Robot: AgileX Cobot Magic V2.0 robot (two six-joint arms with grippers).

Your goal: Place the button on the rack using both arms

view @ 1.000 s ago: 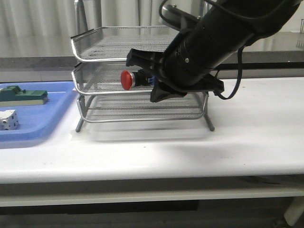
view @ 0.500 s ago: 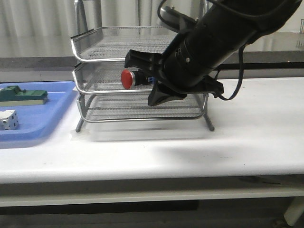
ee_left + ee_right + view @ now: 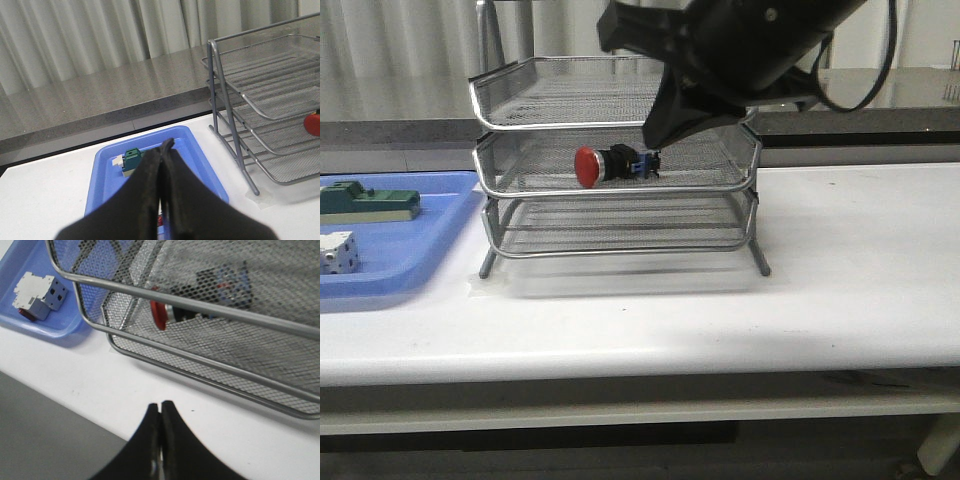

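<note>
The button (image 3: 608,165) lies on its side in the middle tier of the silver wire rack (image 3: 486,188), its red head to the left. It also shows through the mesh in the right wrist view (image 3: 163,316), and as a red edge in the left wrist view (image 3: 313,124). My right gripper (image 3: 658,130) is shut and empty, raised in front of the rack's top tier and apart from the button; its tips (image 3: 161,404) are well back from the table's front edge. My left gripper (image 3: 166,145) is shut and empty above the blue tray (image 3: 102,170). It is out of the front view.
The shallow blue tray (image 3: 415,262) stands left of the rack. It holds a green flat component (image 3: 372,203) and a white cube-like block (image 3: 338,252). The rack's legs (image 3: 761,258) stand on the white table. A grey ledge and curtains are behind.
My right gripper has risen up and away from the middle tier. The button stays lying in that tier.
</note>
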